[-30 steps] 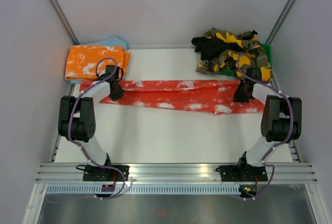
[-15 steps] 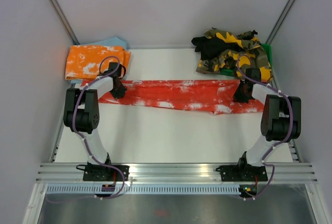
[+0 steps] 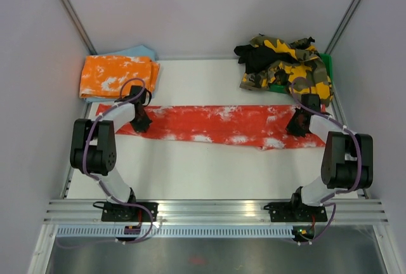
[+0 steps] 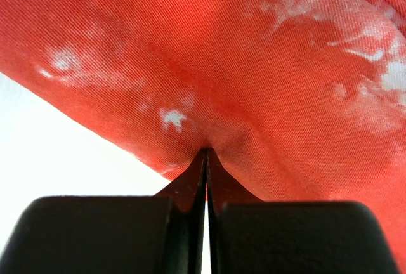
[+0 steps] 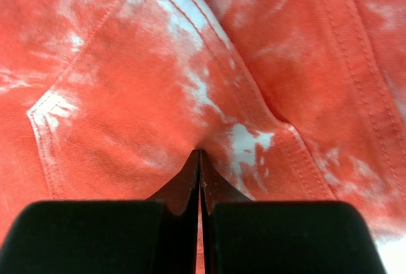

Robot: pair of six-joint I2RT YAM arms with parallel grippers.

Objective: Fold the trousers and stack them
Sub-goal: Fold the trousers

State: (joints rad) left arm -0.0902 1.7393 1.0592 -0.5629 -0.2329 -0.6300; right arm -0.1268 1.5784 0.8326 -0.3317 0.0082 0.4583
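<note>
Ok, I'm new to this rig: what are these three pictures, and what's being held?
The big view looks down from above on two robot arms bolted at the near edge of a white table. The other two pictures come from a camera on each wrist, looking out past the shut jaws. The left gripper and right gripper each pinch the red trousers near one end, laid out between them. Folded orange trousers lie at back left, a camouflage-and-black heap at back right.

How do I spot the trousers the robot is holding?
On the white table, a long strip stretches from the left gripper to the right gripper: the trousers. They are red with white splotches, unlike the folded orange pair back left and the camouflage heap back right.
</note>
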